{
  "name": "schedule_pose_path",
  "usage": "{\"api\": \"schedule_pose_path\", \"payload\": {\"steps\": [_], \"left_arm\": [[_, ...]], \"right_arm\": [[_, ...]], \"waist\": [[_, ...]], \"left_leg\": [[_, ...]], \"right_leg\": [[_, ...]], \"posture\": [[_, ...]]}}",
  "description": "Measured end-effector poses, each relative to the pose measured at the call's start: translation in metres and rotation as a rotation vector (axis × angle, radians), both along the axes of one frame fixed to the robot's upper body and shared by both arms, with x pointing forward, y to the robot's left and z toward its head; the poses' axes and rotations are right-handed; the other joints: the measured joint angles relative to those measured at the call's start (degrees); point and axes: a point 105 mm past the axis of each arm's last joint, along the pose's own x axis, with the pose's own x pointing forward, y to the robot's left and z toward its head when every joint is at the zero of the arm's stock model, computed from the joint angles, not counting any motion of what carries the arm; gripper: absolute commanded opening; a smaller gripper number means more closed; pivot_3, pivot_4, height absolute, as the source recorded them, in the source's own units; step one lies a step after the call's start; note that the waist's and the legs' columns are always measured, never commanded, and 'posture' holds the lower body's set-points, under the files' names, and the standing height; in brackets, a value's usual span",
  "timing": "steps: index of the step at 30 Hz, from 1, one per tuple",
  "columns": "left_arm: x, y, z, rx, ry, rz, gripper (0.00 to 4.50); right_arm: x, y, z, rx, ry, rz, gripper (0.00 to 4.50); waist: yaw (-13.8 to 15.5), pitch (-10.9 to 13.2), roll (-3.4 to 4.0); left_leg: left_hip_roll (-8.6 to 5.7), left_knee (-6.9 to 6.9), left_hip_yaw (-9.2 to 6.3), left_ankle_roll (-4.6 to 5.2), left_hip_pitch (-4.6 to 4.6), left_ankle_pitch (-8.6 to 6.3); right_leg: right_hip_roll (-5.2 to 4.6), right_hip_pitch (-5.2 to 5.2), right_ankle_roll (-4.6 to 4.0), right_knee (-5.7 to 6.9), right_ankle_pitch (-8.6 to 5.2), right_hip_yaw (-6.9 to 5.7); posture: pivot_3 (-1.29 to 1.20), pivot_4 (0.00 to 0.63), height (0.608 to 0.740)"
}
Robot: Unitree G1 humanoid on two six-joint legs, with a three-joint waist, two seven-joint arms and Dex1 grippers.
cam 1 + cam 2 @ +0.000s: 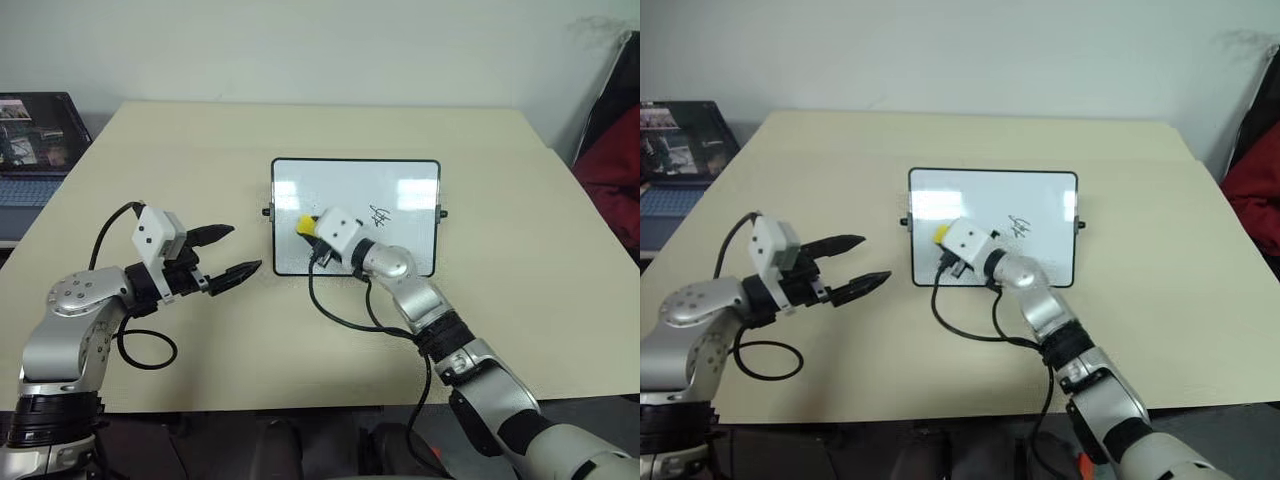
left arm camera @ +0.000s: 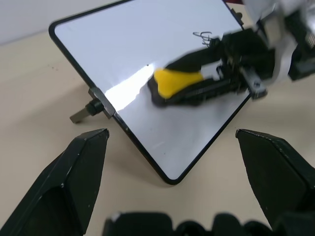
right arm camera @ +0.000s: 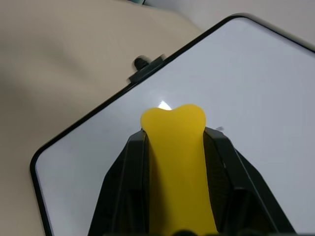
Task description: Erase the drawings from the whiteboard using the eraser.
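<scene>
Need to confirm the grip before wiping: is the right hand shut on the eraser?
Yes, shut on it: the right hand has both black fingers pressed against the yellow eraser over the whiteboard.

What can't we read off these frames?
- Board under the right claw: head views, covered by claw and eraser; any marks there hidden.
- Drawing: squiggle visible, its meaning unclear.
- Eraser's contact with the board: blurred in left wrist view, unclear.
- Board's near edge: partly behind the right arm.

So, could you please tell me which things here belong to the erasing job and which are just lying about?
Job:
- whiteboard
- drawing
- eraser, clamped in the right end effector

Lying about:
- laptop, off the table's far left
- red cloth, far right
</scene>
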Motion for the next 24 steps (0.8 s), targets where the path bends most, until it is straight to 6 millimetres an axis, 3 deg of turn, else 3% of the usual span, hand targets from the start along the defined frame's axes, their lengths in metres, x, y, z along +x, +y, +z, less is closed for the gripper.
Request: {"api": "schedule_pose_path", "payload": {"steps": [3,6,13,20,24], "left_arm": [[0.001,-0.003,-0.001,-0.01,-0.002,-0.005,4.5],[0.002,-0.006,0.003,-0.013,-0.018,-0.012,4.5],[0.0,-0.012,0.009,-0.009,-0.045,-0.03,4.5],[-0.004,-0.028,0.017,-0.011,-0.077,-0.102,4.5],[-0.005,-0.035,0.021,-0.003,-0.087,-0.144,4.5]], "right_arm": [[-0.014,-0.012,0.024,0.073,-0.004,0.011,1.14],[-0.035,-0.026,0.031,0.098,0.014,0.047,1.14],[-0.064,-0.056,0.022,0.134,0.126,0.047,1.14],[-0.087,-0.093,-0.002,0.1,0.245,-0.015,1.14],[-0.093,-0.103,-0.003,0.104,0.261,-0.04,1.14]], "waist": [[0.33,0.0,0.0],[0.38,0.01,0.01],[0.38,0.03,0.03],[0.44,0.05,0.04],[0.19,0.06,0.05]], "left_leg": [[-0.03,-0.17,0.11,-0.38,-0.14,-0.05],[-0.01,-0.35,0.2,-0.38,-0.14,-0.16],[-0.09,-0.24,0.27,-0.29,-0.04,-0.23],[-0.14,-0.23,0.31,-0.29,0.01,-0.23],[-0.13,-0.2,0.33,-0.28,0.04,-0.22]], "right_leg": [[0.17,-0.13,0.02,-0.36,-0.02,0.0],[0.2,0.02,0.01,-0.87,-0.03,-0.02],[0.14,0.25,0.03,-0.91,-0.03,-0.02],[0.15,0.37,0.04,-0.95,-0.04,-0.07],[0.18,0.36,0.04,-0.91,-0.04,-0.02]], "posture": [[0.0,0.15,0.74],[0.0,0.15,0.74],[0.0,0.15,0.74],[0.0,0.15,0.74],[0.0,0.15,0.74]]}}
